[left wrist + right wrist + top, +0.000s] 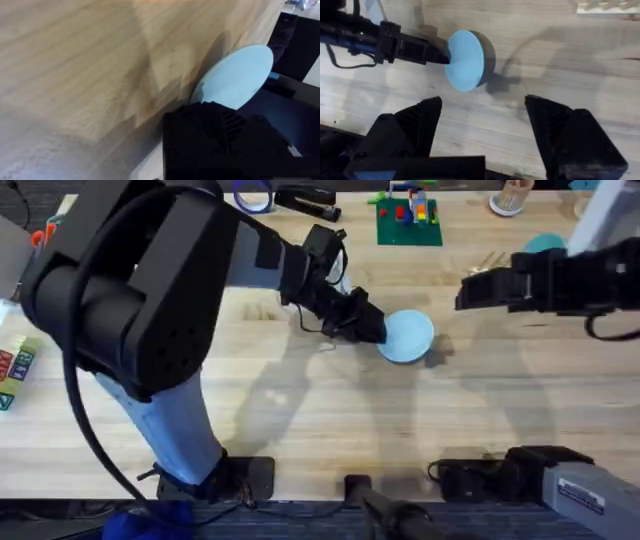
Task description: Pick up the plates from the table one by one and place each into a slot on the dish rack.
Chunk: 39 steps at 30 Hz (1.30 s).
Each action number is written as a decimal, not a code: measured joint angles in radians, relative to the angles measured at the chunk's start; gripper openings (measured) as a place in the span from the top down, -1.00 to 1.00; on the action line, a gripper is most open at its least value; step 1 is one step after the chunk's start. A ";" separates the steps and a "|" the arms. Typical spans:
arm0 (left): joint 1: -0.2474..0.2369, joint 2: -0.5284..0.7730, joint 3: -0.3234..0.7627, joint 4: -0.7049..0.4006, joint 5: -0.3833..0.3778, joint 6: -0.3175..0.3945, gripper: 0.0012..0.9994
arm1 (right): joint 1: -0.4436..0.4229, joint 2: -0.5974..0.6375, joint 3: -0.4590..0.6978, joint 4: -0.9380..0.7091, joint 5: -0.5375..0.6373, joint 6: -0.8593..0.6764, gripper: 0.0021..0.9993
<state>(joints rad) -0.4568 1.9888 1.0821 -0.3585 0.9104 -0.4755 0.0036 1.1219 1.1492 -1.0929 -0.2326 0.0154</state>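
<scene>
The bench (300,410) is a broad stretch of pale wooden planks reaching across the whole overhead view. The left arm (140,290) rises large and dark from the near left corner and stretches out over the middle of the bench. The right arm (580,280) comes in from the right edge, held above the wood.

Near the far edge a green baseplate (408,220) carries a few coloured bricks. Part of the dish rack (607,6) shows as a pale strip of short wooden pegs in the right wrist view, well apart from the plate.

The light blue plate (405,336) sits at about the middle of the bench, slightly toward the right. In the right wrist view it appears lifted off the wood and tilted, throwing a dark shadow beside it. The left claw (368,327) is clamped on the plate's left rim, its black fingers (215,125) pinching the edge.

The right claw (470,290) hangs to the right of the plate, apart from it, with its two black fingers (415,125) spread wide and nothing between them.
</scene>
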 joint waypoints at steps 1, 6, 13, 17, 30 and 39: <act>0.000 0.000 0.000 0.000 0.000 0.000 0.92 | 0.000 0.016 0.000 0.006 -0.003 0.005 -0.99; 0.000 0.000 0.000 0.000 0.000 0.000 0.92 | 0.000 0.056 -0.057 0.071 -0.016 0.042 -0.99; 0.000 0.000 0.000 0.000 0.000 0.000 0.92 | 0.000 0.058 -0.212 0.233 -0.104 0.080 -0.99; 0.000 0.000 0.000 0.000 0.000 0.000 0.92 | 0.000 0.075 -0.275 0.286 -0.135 0.105 -0.99; 0.000 0.000 0.000 0.001 0.000 0.000 0.92 | 0.000 0.207 -0.302 0.386 -0.190 0.135 -0.99; -0.001 0.000 0.000 0.004 -0.001 0.000 0.92 | 0.000 0.331 -0.302 0.481 -0.281 0.139 -0.99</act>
<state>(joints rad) -0.4576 1.9888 1.0821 -0.3542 0.9098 -0.4759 0.0036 1.4532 0.8474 -0.6121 -0.5140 0.1543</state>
